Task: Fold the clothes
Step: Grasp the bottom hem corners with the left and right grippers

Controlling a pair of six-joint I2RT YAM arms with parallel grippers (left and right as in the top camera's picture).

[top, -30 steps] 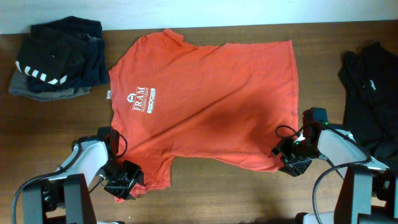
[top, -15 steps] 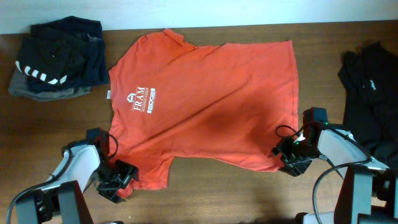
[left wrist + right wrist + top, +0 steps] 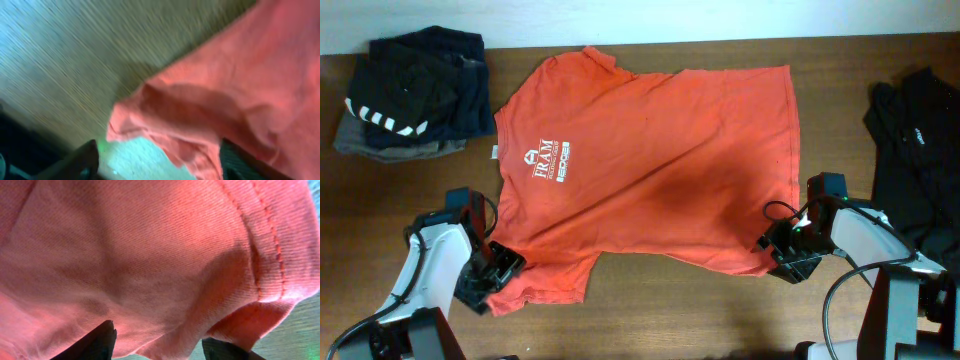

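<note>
The brown tabletop [image 3: 650, 310] holds a big orange-red shirt [image 3: 660, 160], spread flat in the middle of the frame. A loose black cloth [image 3: 915, 150] lies at the right edge and a dark folded pile [image 3: 410, 95] sits in the upper left. The left tool [image 3: 485, 285], lower left, is wide apart at the sleeve edge, and the right tool [image 3: 788, 258], lower right, is apart around the shirt's bottom corner.

The left wrist view is blurred and streaked: table [image 3: 60, 60] grain and T-shirt [image 3: 260, 90] sleeve lack sharp edges, and the left gripper [image 3: 157, 147] has both fingers [image 3: 82, 162] running off the bottom edge. In the right wrist view cloth fills the frame, so whether the right gripper [image 3: 157, 339] pinches it is unclear. Overhead, the black garment [image 3: 920, 150] is cut by the right edge
</note>
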